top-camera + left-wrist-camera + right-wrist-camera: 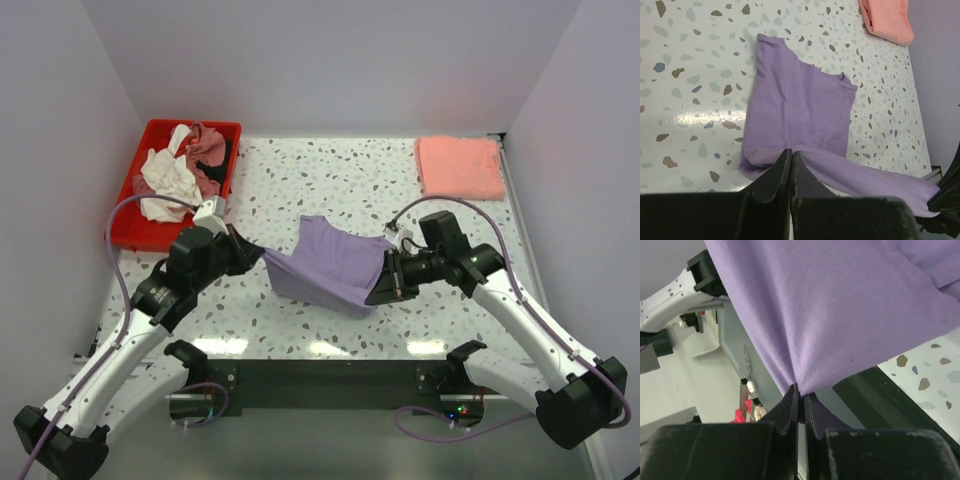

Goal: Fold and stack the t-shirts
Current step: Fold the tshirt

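The purple t-shirt is being pinched at its near edge by both tools. The left tool is closed tight on one corner and the right tool is closed on the other, stretching the cloth between them while its far part is lying on the table. Further out, a folded pink t-shirt is sitting at the far right corner. A heap of shirts is filling the red tray at far left.

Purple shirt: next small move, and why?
Probably carry the lifted near edge forward, over the half lying on the table. The left gripper and right gripper each pinch that edge of the purple shirt, mid-fold.
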Tool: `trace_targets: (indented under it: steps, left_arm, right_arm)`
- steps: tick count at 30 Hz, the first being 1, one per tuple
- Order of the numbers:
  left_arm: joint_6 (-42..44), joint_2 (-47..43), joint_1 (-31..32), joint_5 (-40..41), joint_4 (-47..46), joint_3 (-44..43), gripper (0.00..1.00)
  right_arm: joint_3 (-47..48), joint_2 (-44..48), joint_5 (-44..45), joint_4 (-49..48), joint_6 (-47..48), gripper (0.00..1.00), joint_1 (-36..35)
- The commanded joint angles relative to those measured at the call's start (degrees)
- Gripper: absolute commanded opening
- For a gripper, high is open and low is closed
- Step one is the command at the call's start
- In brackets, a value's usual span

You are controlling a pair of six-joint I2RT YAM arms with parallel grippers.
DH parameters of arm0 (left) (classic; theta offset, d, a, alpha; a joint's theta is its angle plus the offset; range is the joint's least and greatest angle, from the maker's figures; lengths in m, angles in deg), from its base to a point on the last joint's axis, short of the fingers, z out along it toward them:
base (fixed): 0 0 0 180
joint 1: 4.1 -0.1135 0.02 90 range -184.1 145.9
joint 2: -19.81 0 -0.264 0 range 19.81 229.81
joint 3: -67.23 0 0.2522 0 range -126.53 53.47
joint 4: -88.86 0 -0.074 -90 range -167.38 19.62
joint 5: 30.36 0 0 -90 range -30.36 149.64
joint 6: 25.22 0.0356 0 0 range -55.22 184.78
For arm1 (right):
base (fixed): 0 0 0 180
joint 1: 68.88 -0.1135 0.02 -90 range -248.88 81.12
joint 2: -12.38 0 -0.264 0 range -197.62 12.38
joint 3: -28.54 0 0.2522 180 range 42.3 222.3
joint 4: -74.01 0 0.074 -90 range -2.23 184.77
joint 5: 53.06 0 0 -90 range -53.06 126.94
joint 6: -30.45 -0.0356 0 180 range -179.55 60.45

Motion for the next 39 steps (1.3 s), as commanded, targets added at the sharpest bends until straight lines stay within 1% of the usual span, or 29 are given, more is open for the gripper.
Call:
trace_targets:
  steps: [1, 2, 4, 8, 13, 23, 30, 34, 39]
  left_arm:
    - [0.3, 1.8, -1.0, 11.5, -4.7, -2.4, 0.00]
    - [0.6, 3.1, -1.0, 11.9, -6.0, -2.6, 0.00]
    - [0.7, 4.6, -1.0, 12.8, -6.5, -3.0, 0.00]
    - [1.0, 9.4, -1.0, 13.6, -8.4, -4.4, 0.00]
    - [1.7, 14.1, -1.1, 14.3, -10.2, -6.3, 0.00]
    - [3.2, 24.3, -1.6, 13.3, -14.3, -10.7, 0.00]
    - [4.5, 27.2, -1.7, 12.7, -16.8, -11.9, 0.00]
    - [5.0, 31.2, -1.8, 12.1, -17.4, -13.5, 0.00]
    - [5.5, 36.1, -2.0, 11.0, -18.8, -15.2, 0.00]
  right_arm:
    - [0.4, -1.3, 4.1, -0.4, -2.7, 0.00, -0.2]
    - [0.4, -1.6, 4.5, -2.2, -3.0, 0.00, 0.1]
    - [1.0, -3.6, 5.0, -2.6, -2.7, 0.00, 0.4]
    - [3.3, -5.4, 10.3, -2.6, -1.9, 0.00, 1.0]
    - [6.1, -8.2, 12.3, -0.3, 0.9, 0.00, 1.6]
    - [8.9, -11.8, 17.1, -2.4, 2.1, 0.00, 4.5]
    - [10.1, -14.7, 15.0, -3.6, 2.9, 0.00, 7.3]
    - [9.9, -15.9, 14.1, -3.9, 3.3, 0.00, 9.4]
    - [9.1, -18.0, 13.5, -7.1, 2.7, 0.01, 11.1]
